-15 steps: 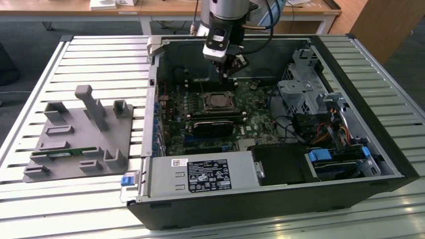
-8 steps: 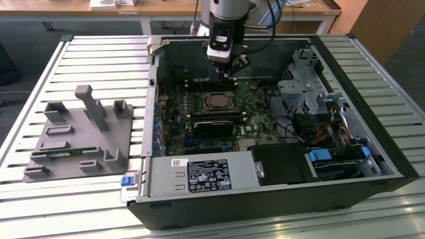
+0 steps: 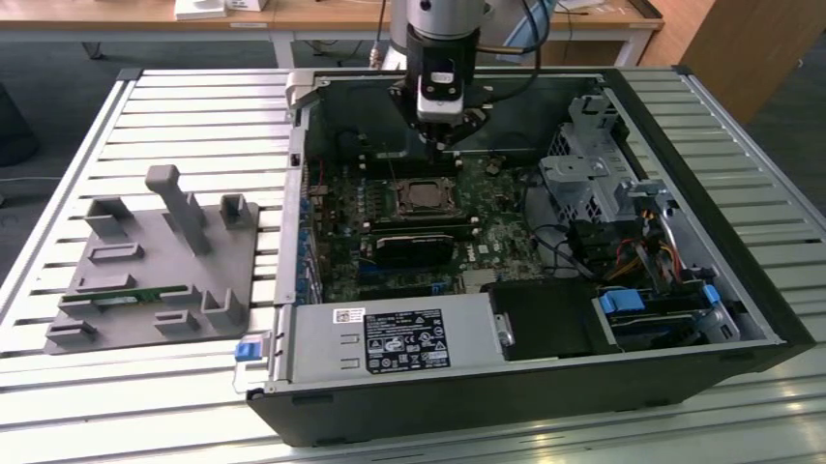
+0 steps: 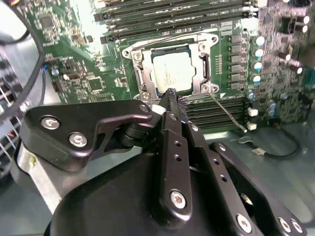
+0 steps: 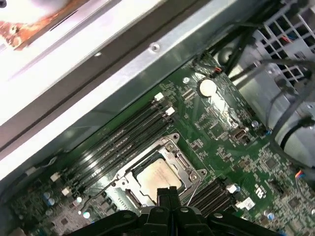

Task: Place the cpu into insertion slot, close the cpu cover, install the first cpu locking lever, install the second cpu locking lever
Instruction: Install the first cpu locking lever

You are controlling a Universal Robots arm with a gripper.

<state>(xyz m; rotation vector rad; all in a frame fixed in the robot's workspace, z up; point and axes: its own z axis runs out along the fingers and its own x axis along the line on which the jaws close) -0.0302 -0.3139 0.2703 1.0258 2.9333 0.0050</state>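
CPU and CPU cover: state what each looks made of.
The cpu: metal top, dull silver-grey and matte, judging by its soft, even sheen. The cpu cover: thin stamped metal, probably steel, in a brighter silver; its edges glint under the light.

Cannot tell from the exterior view whether the cpu cover (image 3: 401, 197) lies flat: too small there. Cannot see part of its near edge in the second wrist view, masked by the gripper (image 4: 171, 94). Cannot follow the gripper's body past either wrist view's edge.
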